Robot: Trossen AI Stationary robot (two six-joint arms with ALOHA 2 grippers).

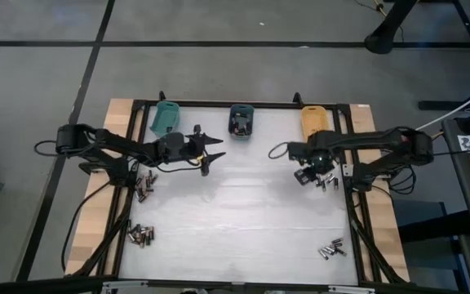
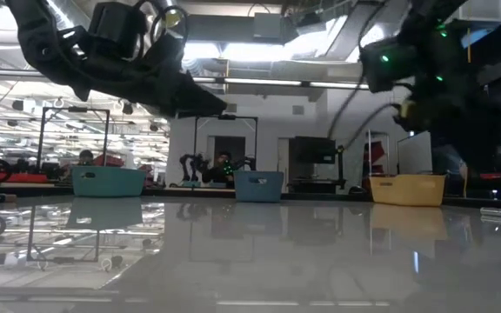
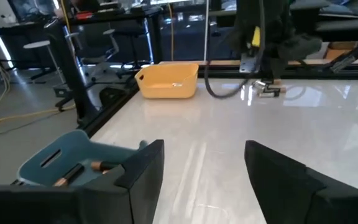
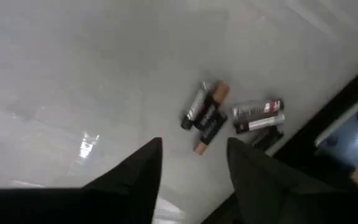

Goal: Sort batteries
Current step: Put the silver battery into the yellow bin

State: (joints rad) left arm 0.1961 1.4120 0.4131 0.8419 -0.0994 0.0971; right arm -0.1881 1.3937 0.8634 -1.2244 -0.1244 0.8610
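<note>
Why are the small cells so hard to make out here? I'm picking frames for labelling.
High view: batteries are tiny dark specks, table streaked with glare. Low view: glossy tabletop mirrors the bins, both arms backlit silhouettes. Right wrist view: the batteries near the right gripper are soft, motion-blurred.

The middle of the white table (image 1: 243,204) is left open. The far edge is blocked by the teal bin (image 1: 166,117), blue bin (image 1: 241,120) and orange bin (image 1: 313,120). Room at the sides is taken by battery piles (image 1: 141,235), and both arms.
</note>
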